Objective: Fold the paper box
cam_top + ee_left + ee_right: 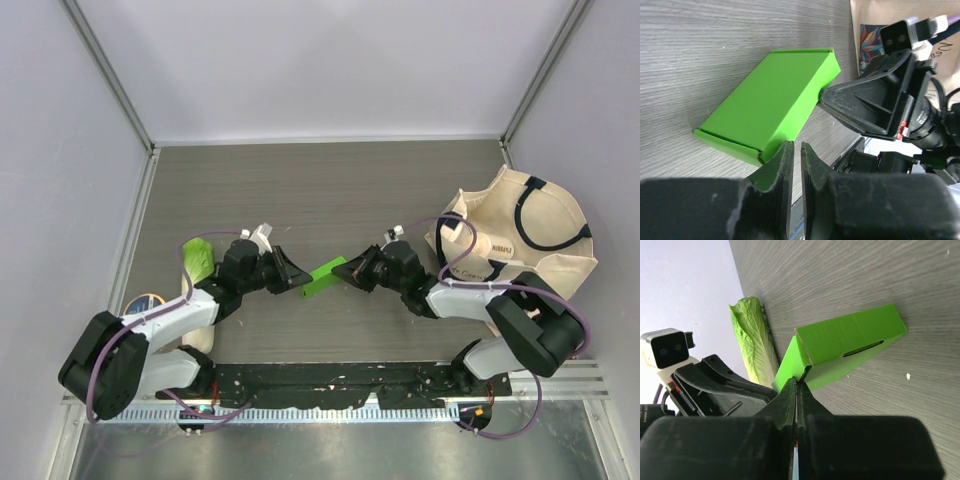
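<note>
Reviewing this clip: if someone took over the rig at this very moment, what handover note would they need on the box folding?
Left gripper: nearly shut, a thin gap, at the near corner of the paper box; whether it pinches cardboard is unclear.
Right gripper: shut on the box's edge at the other end.
Box: mid-table between the arms, with the cabbage to its left and the tote bag to its right.
Done: body creased into a shallow rectangular box.
Left: the end by the right gripper looks closed, bar a thin slit; the ends need at most a last press.
</note>
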Robot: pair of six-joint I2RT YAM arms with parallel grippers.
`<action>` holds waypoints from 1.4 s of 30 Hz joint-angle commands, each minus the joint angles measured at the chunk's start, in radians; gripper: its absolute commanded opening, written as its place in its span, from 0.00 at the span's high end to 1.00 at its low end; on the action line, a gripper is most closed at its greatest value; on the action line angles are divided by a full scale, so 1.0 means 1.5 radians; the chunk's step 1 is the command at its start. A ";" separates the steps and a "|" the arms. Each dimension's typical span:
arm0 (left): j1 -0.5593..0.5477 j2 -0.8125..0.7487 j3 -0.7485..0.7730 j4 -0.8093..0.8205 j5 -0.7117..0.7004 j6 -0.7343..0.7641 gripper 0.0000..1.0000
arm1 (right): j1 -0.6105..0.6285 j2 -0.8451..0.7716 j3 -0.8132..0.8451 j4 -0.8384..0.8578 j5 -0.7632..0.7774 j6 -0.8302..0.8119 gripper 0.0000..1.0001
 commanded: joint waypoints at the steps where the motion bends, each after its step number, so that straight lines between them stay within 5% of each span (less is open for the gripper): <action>1: 0.001 0.031 -0.021 0.062 0.005 0.009 0.86 | -0.006 0.010 0.024 -0.182 0.030 -0.124 0.94; 8: 0.001 0.070 -0.043 0.079 -0.007 0.012 0.89 | -0.020 -0.072 0.086 -0.277 0.027 -0.284 0.86; 12: 0.001 0.072 -0.041 0.061 -0.013 0.022 0.89 | -0.066 -0.148 0.115 -0.330 -0.017 -0.426 0.52; 17: 0.002 0.073 -0.041 0.054 -0.015 0.030 0.89 | -0.143 -0.147 0.164 -0.361 -0.121 -0.517 0.40; 26: 0.002 0.076 -0.046 0.059 -0.012 0.029 0.89 | -0.155 0.010 0.222 -0.259 -0.281 -0.547 0.52; 29: 0.001 0.078 -0.047 0.060 -0.010 0.030 0.89 | -0.155 0.043 0.205 -0.240 -0.262 -0.554 0.58; 35: 0.002 0.078 -0.056 0.065 -0.003 0.030 0.89 | -0.155 0.089 0.167 -0.230 -0.227 -0.555 0.86; 42: 0.001 0.066 -0.066 0.052 0.023 0.037 0.85 | -0.155 -0.001 0.110 -0.337 -0.135 -0.573 0.91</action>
